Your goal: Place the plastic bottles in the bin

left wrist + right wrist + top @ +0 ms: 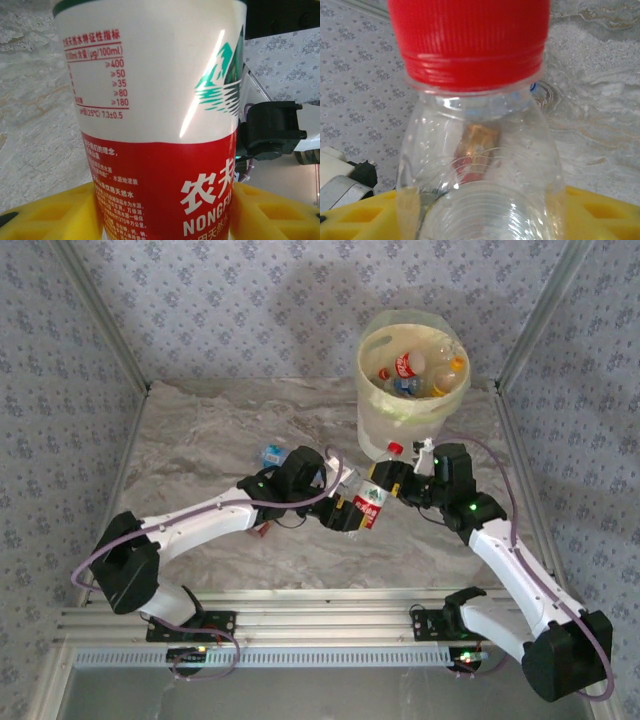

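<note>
Just short of the large round cream-white bin (405, 425), red-labelled clear plastic bottle (366, 508) pinched at its label by the left gripper (162, 212) and at its clear shoulder by the right gripper (485, 212), long axis pointing red cap (470, 40) binward, right arm nearer.

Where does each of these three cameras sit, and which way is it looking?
Top external: fixed above and behind the arms, looking down on the table and bin; both arms show, left claw and right claw meeting at a bottle.
Left wrist: on the left arm's wrist, facing along its yellow fingers at the bottle's label.
Right wrist: on the right arm's wrist, facing along its yellow fingers at a red cap.
Shared: both wrist views show that bottle close.
</note>
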`<action>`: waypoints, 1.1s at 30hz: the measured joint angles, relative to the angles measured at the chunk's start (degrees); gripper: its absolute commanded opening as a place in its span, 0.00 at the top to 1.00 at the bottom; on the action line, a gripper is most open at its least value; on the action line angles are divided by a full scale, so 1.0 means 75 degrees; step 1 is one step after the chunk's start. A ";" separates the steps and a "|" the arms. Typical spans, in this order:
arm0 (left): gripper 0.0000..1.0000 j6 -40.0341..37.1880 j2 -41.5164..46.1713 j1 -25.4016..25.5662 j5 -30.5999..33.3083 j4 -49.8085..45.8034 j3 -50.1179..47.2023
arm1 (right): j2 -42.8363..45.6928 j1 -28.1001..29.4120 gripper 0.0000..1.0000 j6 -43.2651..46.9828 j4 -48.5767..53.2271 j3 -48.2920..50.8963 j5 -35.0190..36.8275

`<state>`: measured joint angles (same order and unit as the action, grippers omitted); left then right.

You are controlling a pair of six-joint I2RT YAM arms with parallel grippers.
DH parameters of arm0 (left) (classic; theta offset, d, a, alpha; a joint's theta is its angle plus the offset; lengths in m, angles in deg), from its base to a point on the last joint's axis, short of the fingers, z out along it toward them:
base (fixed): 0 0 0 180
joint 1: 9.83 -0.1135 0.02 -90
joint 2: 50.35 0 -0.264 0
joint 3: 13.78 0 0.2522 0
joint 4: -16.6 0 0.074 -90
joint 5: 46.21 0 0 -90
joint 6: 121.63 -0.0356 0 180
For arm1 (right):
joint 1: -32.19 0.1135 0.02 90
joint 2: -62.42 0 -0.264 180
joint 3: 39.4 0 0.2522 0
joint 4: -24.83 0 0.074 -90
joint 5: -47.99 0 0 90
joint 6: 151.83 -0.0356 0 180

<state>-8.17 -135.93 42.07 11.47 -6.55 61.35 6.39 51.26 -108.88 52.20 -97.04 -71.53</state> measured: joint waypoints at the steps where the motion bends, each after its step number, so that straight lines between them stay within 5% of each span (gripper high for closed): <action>1: 0.35 -0.0003 0.0000 0.0000 0.0000 0.0000 0.0009 | 0.0000 0.0000 0.45 -0.0003 0.0017 -0.0012 -0.0003; 8: 0.01 0.0058 0.0140 0.0050 0.0163 -0.0038 0.0309 | 0.0271 0.0000 0.51 0.0012 0.0256 -0.0184 0.0038; 17: 0.00 -0.0189 0.0871 -0.0017 0.0903 -0.0382 0.0962 | 0.0749 -0.0006 0.52 0.0227 0.0874 -0.1049 0.0230; 23: 0.00 -0.0525 0.1332 -0.0629 0.1026 -0.0699 0.1294 | 0.0953 -0.0178 0.53 0.0662 0.1766 -0.1868 0.0519; 33: 0.00 -0.1848 0.1853 -0.1131 0.0769 -0.0988 0.1751 | 0.0358 -0.0644 0.54 0.1746 0.2999 -0.4459 0.1769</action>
<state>-22.02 -122.03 33.59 17.24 -13.96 74.48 9.07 46.43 -95.79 74.69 -130.48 -58.26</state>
